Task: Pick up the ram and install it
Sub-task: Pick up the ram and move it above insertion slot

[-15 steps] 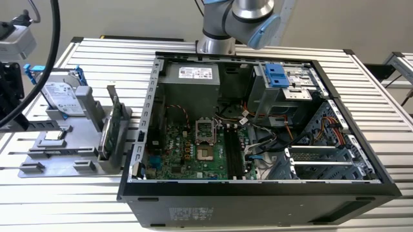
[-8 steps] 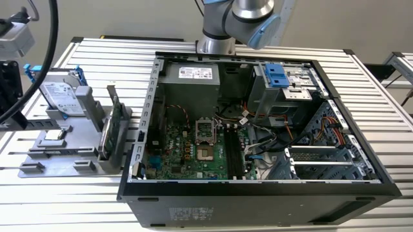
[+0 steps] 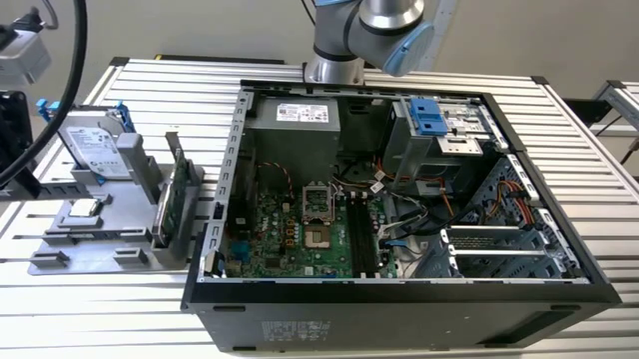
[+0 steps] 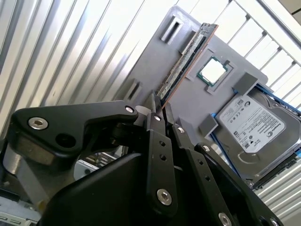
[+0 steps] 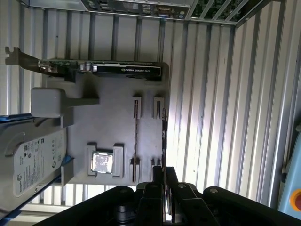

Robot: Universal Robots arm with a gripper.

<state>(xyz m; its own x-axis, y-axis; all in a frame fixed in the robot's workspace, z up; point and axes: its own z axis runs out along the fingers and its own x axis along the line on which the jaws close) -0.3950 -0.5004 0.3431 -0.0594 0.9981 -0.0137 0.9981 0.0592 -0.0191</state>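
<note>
The ram [image 4: 186, 59] is a long thin stick seen edge-on, reaching out from my gripper [image 4: 159, 104] over the grey tray [image 4: 155, 52]. The black fingers [image 4: 155, 141] stand close together, shut on the stick's middle. In the first wrist view the ram [image 5: 163, 136] runs straight away from the gripper [image 5: 163, 170], along the tray's [image 5: 113, 127] outer edge beside its end brackets. It no longer rests in those brackets. The open computer case [image 3: 399, 187] lies on the exterior view's right, its long black memory slots [image 3: 361, 235] bare beside the processor socket.
On the tray [image 3: 110, 224] a silver hard drive [image 3: 90, 146] leans at the back, a green card [image 3: 172, 202] stands on edge near the case, and a small processor chip [image 3: 85, 208] lies flat. The arm's base [image 3: 370, 30] rises behind the case. Ribbed metal table all round.
</note>
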